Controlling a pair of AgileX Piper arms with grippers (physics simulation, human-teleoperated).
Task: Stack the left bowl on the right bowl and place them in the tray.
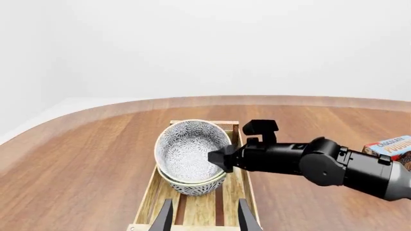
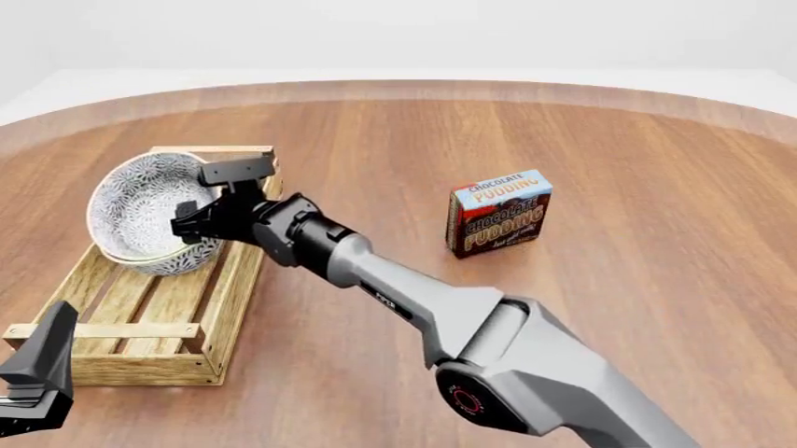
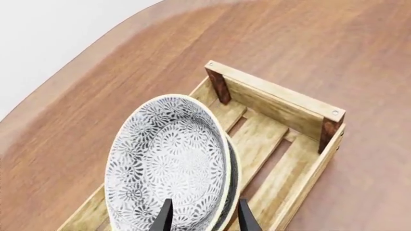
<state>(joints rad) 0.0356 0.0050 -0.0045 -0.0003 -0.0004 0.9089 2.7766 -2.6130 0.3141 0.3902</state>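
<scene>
Brown wood grain covers the wide rectangular table [image 2: 648, 233], with a pale wall behind it. Toward the left side sits the tray [image 2: 137, 331], a long slatted light-wood crate with low sides. At its far end the two patterned bowls are nested: the left bowl [image 2: 140, 201] sits tipped inside the right bowl [image 2: 168, 257], whose rim shows just beneath it. Both are within the tray's walls, the lower one on the slats as far as can be seen.

Reaching across from the right, the right gripper [image 2: 189, 222] has its jaws open around the near rim of the stacked bowls; in the right wrist view the two fingertips [image 3: 165, 216] straddle both rims with a wide gap between them.

Low at the front left corner, the left gripper [image 2: 37, 378] hangs near the tray's near end, its jaws spread apart and holding nothing.

A chocolate pudding box [image 2: 501, 212] stands upright well to the right of the tray.
</scene>
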